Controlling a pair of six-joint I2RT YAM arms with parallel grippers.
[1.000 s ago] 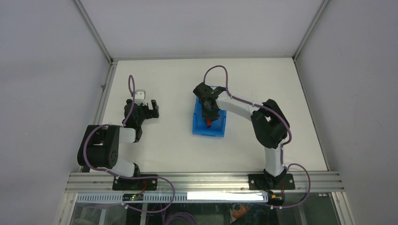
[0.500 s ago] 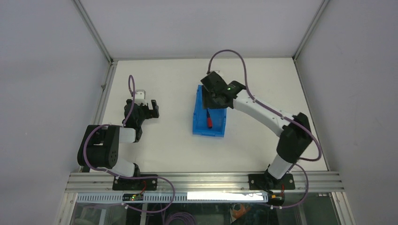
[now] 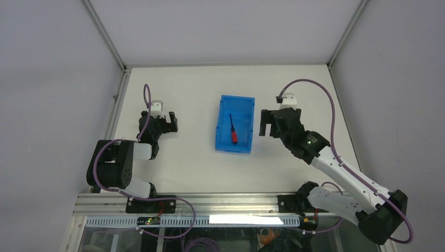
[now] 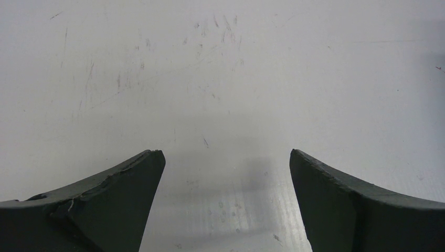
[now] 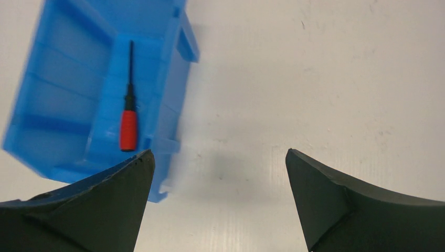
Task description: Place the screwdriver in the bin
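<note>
Overhead view of a two-arm robot cell. At the near edge an aluminium rail (image 3: pixel 225 202) is seen, with both arm bases bolted to it and purple cables looped around them.

The left gripper (image 3: pixel 170 122) is held low over bare tabletop at 9 o'clock of the bin, well apart from it. In its wrist view the left gripper (image 4: pixel 225 157) is spread wide, with nothing between the fingers. The right gripper (image 3: pixel 265 124) is held just beside the bin at 3 o'clock. Its wrist view shows the right gripper (image 5: pixel 218 155) also spread wide and empty.

The bright blue bin (image 3: pixel 223 113) is set near the middle of the table. The screwdriver (image 3: pixel 232 129) is laid flat on the bin floor, red handle toward 6 o'clock and black shaft toward 12. From the right wrist the screwdriver (image 5: pixel 127 113) is seen inside the bin (image 5: pixel 63 89), apart from both fingers.

The placing step is judged complete. The next move is judged to call only for the right arm to be drawn clear without the bin being knocked.

The white table (image 3: pixel 183 168) is faintly scratched. Plain grey panels (image 3: pixel 52 79) enclose it on three sides.
</note>
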